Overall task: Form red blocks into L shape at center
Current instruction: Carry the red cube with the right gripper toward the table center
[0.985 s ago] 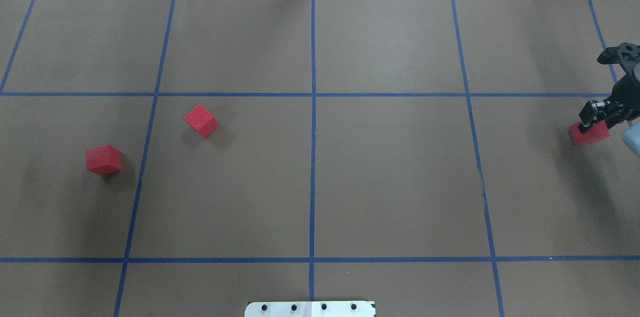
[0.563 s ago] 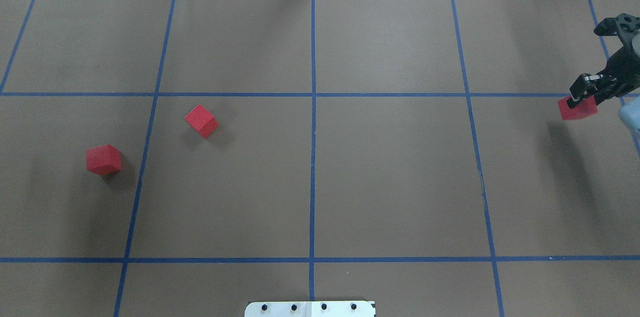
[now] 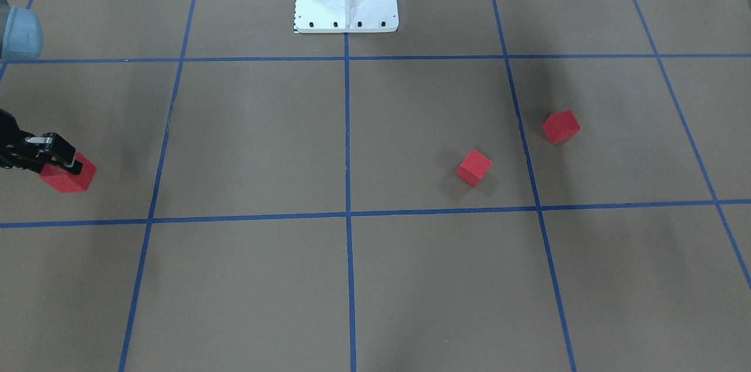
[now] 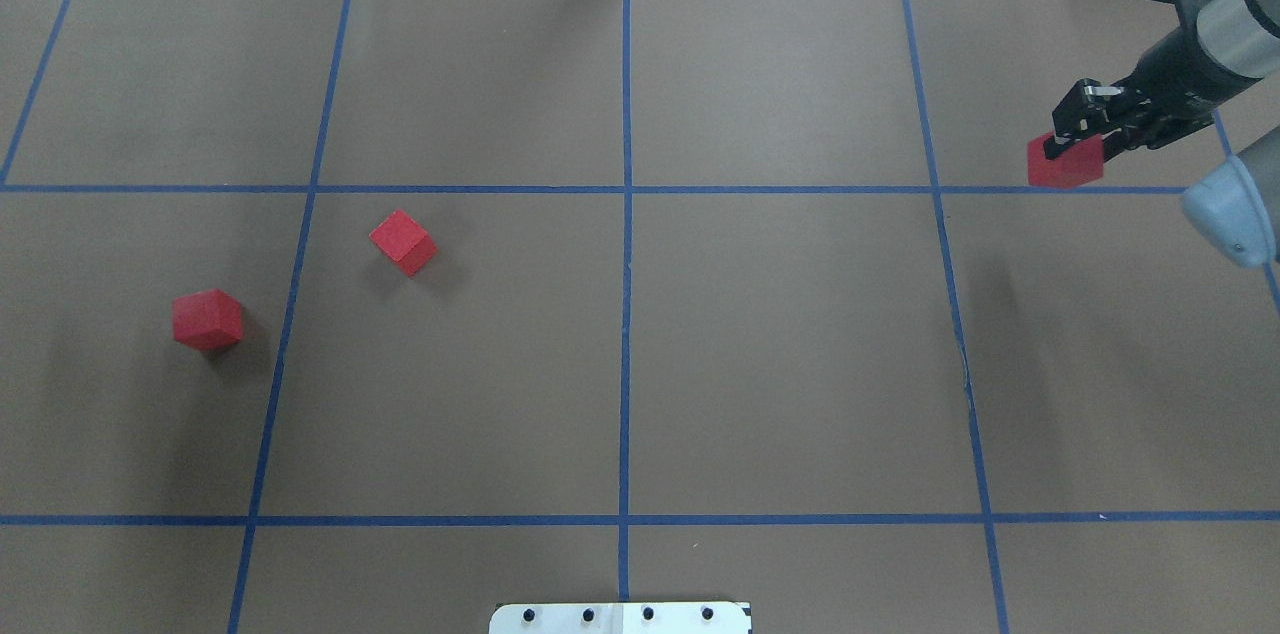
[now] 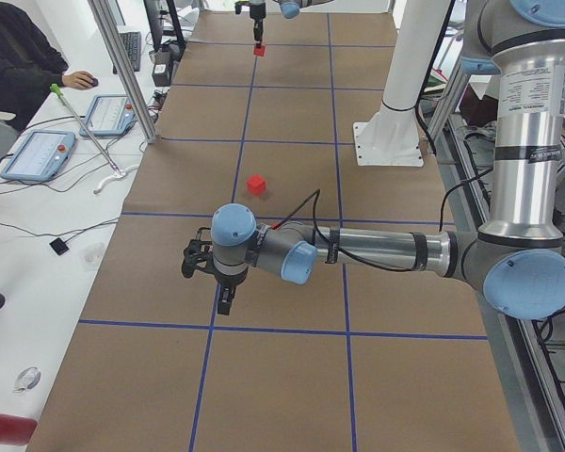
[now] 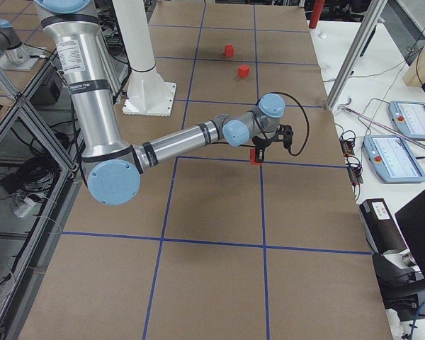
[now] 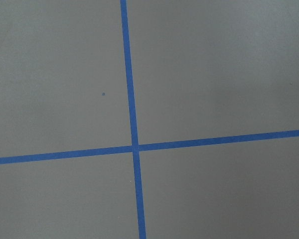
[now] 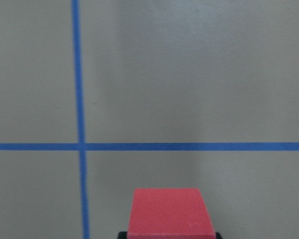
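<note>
- Overhead exterior view: the black two-finger right gripper [image 4: 1072, 146] is clamped on a small matte red cube [image 4: 1068, 169]. The cube sits between the fingertips, and its lower part pokes out past them.
- In the same view one black finger [image 4: 1058, 142] lies across the cube's near-left edge. The other finger is hidden behind the cube.
- The held cube hangs over a blue tape crossline at the table's far right. Its shadow falls well apart from it on the brown matte paper surface [image 4: 800, 364], so it is off the table.
- From the front-facing camera the right gripper [image 3: 61, 165] comes in from the frame's edge, with the cube [image 3: 70, 179] just below and beyond the fingertips.
- The right wrist camera shows the cube [image 8: 170, 210] at bottom centre, resting against a dark strip of the gripper, with a tape crossing ahead of it.
- Two other small matte red cubes lie loose on the far side of the straight blue centre tape line [image 4: 626, 354], well apart from the right fingers. One is tilted diagonally [image 4: 403, 242] and the other is further out [image 4: 207, 319].
- The centre, astride that line, lies between the held cube and the loose pair.
- The left gripper [image 5: 224, 303] shows only in the exterior left camera, pointing down over the paper. I cannot tell whether its fingers are parted or closed.
</note>
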`<move>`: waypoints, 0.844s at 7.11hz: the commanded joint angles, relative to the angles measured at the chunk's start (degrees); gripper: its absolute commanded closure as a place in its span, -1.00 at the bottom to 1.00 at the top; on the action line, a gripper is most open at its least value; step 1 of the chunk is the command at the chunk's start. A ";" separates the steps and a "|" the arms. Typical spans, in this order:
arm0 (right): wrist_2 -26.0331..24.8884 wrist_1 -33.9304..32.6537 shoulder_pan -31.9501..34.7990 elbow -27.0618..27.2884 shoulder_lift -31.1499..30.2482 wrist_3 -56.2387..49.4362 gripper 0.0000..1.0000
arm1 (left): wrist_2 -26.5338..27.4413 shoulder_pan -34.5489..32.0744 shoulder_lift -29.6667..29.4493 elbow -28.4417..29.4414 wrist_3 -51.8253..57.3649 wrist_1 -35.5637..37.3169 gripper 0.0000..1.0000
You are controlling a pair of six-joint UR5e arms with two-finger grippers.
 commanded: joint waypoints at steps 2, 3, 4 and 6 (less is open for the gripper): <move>-12.59 -0.02 -16.23 1.94 12.08 24.36 1.00 | 0.32 0.07 0.28 -0.20 0.04 -0.03 -1.00; -16.98 -0.10 -22.11 1.41 15.50 30.25 1.00 | 0.41 0.07 0.28 -0.02 0.04 0.06 -1.00; -22.59 -0.19 -26.69 1.06 18.67 35.26 1.00 | 0.42 0.07 0.28 0.06 -0.05 0.06 -1.00; -23.79 -0.28 -30.33 -5.05 25.70 40.14 1.00 | 0.42 0.07 0.37 -0.02 -0.13 -0.03 -1.00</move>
